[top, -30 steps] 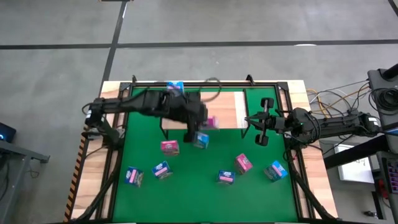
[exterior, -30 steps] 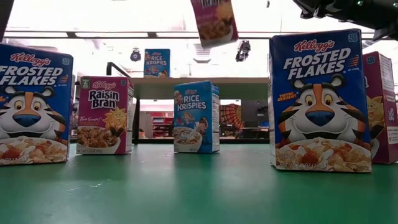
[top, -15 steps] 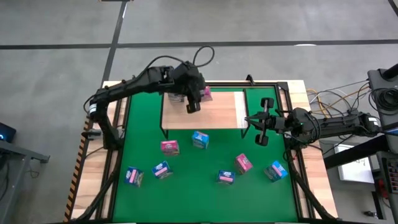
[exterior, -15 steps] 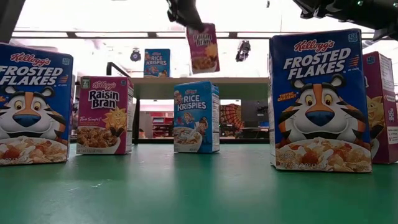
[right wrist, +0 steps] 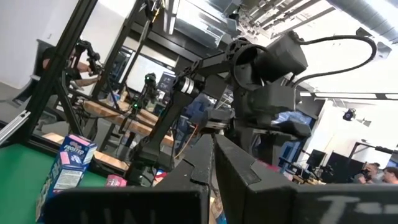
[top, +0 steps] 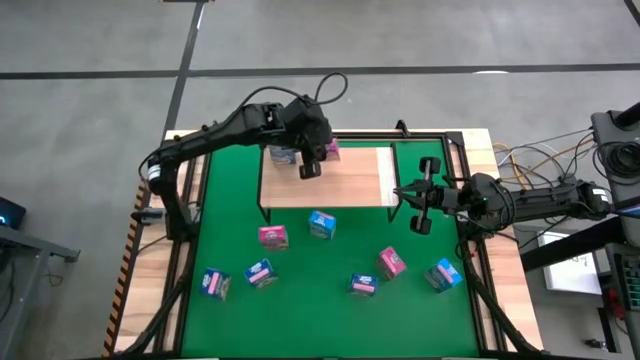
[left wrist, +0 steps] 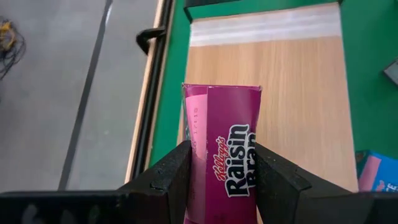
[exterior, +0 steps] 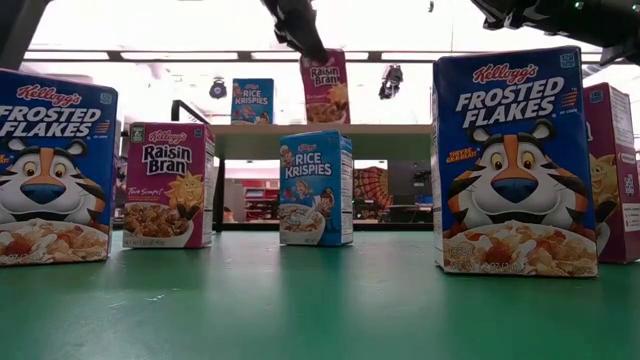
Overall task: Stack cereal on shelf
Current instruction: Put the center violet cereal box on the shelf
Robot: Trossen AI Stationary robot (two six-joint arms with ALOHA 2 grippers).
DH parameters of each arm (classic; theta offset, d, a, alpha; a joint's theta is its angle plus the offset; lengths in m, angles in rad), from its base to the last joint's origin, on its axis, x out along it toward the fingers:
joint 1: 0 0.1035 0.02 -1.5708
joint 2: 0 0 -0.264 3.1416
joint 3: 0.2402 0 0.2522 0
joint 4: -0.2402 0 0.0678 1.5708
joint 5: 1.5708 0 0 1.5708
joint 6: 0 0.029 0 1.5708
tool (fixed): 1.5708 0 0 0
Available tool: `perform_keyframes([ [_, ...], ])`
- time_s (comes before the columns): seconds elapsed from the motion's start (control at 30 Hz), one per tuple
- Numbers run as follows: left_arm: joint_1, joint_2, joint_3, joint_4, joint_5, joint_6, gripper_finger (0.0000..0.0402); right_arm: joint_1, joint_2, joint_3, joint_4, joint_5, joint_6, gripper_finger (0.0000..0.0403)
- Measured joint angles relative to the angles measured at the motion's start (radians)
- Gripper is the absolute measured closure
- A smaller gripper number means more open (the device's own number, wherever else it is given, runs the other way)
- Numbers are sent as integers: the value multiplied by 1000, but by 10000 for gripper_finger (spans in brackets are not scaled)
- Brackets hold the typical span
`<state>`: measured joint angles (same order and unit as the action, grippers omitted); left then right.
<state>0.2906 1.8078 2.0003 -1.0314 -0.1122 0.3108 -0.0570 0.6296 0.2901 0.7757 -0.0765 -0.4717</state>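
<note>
**Raisin Bran box held over the shelf**

While the green mat point(top: 330, 300) covers most of the table, the shelf point(top: 355, 185) stands at its far side, a light-wood board in a thin black frame. The left arm reaches over the shelf's far left part, and the left gripper point(left wrist: 221, 171) is clamped on a pink Raisin Bran box point(left wrist: 224, 149), 1 finger pressed to each side. In the low view that box point(exterior: 326, 88) hangs upright at the level of the shelf top; whether its base touches the board I cannot tell. Just beside it, toward the shelf's far left corner, stands 1 light blue Rice Krispies box point(exterior: 252, 101) on the board.

The right arm waits at the shelf's right end, with the right gripper point(top: 420, 197) pinched closed and holding nothing.

7 more boxes stand on the mat in front of the shelf. Nearest the shelf are a pink box point(top: 272, 236) and a light blue box point(top: 321, 224). Nearer the front are a dark blue box point(top: 213, 284), a second dark blue box point(top: 260, 272), a third dark blue box point(top: 363, 285), another pink box point(top: 391, 263) and another light blue box point(top: 441, 273) at the right.
</note>
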Motion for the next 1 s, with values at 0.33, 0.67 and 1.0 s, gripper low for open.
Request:
perform_keyframes([
  [0.33, 22, 37, 0, 9, 1, 24, 270, 0, 0, 0, 0, 0, 1, 394],
  [0.67, 52, 37, 0, 39, 7, 19, 270, 0, 0, 0, 0, 0, 0, 394],
  [1.0, 57, 39, -6, 40, 47, -6, 263, 0, 0, 0, 0, 0, 0, 394],
])
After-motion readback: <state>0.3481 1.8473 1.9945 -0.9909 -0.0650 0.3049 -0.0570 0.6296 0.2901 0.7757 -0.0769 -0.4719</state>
